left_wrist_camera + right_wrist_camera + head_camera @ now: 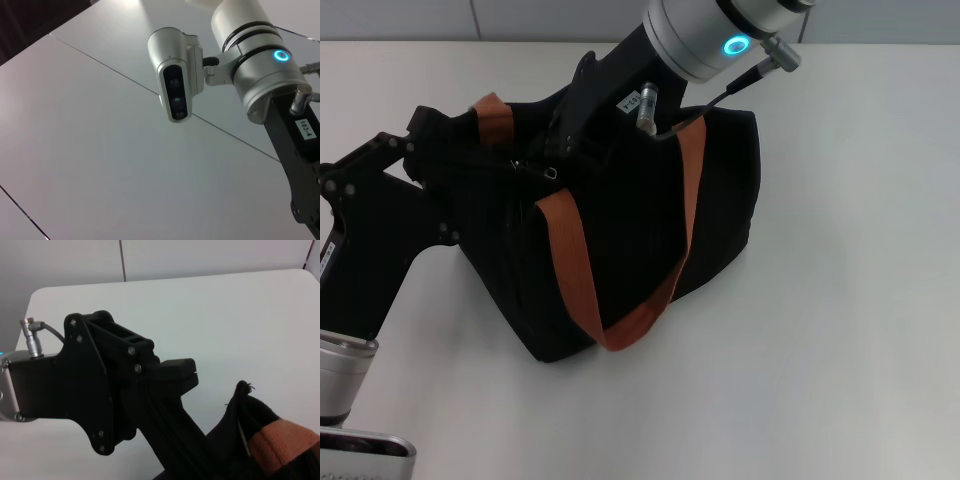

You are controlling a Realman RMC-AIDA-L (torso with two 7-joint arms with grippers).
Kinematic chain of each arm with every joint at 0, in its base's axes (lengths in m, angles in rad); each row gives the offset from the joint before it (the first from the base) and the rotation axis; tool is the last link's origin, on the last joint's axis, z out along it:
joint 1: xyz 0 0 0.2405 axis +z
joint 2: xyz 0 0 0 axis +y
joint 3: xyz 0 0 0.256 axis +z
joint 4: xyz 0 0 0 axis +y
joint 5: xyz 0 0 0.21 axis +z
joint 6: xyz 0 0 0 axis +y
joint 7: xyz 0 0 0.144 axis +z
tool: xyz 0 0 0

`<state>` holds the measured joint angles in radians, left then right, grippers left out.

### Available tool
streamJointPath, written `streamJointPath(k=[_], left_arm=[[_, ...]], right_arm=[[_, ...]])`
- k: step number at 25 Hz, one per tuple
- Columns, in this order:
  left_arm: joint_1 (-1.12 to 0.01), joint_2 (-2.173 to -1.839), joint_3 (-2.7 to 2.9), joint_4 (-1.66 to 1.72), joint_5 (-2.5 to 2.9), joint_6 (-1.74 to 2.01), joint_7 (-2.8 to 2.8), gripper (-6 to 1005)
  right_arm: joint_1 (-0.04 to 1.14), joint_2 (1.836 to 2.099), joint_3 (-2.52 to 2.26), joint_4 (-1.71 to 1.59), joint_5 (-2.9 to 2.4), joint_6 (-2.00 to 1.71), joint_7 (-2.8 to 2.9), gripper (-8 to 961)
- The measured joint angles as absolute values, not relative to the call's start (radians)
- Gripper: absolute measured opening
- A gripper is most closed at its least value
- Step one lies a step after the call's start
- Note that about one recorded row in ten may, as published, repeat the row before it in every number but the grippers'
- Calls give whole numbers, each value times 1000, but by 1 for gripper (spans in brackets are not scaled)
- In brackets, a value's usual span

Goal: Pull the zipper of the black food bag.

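Note:
The black food bag (pixel 620 230) lies on the white table with its orange-brown strap handles (pixel 570 270) draped over it. A corner of the bag with a strap also shows in the right wrist view (pixel 250 430). A small silver zipper pull (pixel 552 172) sits on the bag's upper face towards its left end. My right gripper (pixel 565 145) reaches down from the far side and ends right at the pull; its tips merge with the black fabric. My left gripper (pixel 460 150) is at the bag's left end and is clamped on the fabric there; it also shows in the right wrist view (pixel 175 375).
The white table (pixel 840 330) stretches to the right and front of the bag. The left wrist view shows only the right arm's silver wrist with its camera housing (pixel 175 75) above the table.

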<state>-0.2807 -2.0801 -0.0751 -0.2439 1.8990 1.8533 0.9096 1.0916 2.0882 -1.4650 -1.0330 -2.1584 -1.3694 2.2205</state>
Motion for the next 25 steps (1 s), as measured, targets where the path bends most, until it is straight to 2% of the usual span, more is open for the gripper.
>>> streamJointPath(k=[4, 25], left_arm=[[-279, -2080, -75, -244, 1899, 1851, 910, 69], [-267, -2080, -75, -244, 1899, 1840, 910, 72]], right_arm=[[1083, 2085, -1464, -1052, -2163, -1373, 2209, 0], [1078, 2083, -1380, -1063, -2160, -1440, 2229, 41]])
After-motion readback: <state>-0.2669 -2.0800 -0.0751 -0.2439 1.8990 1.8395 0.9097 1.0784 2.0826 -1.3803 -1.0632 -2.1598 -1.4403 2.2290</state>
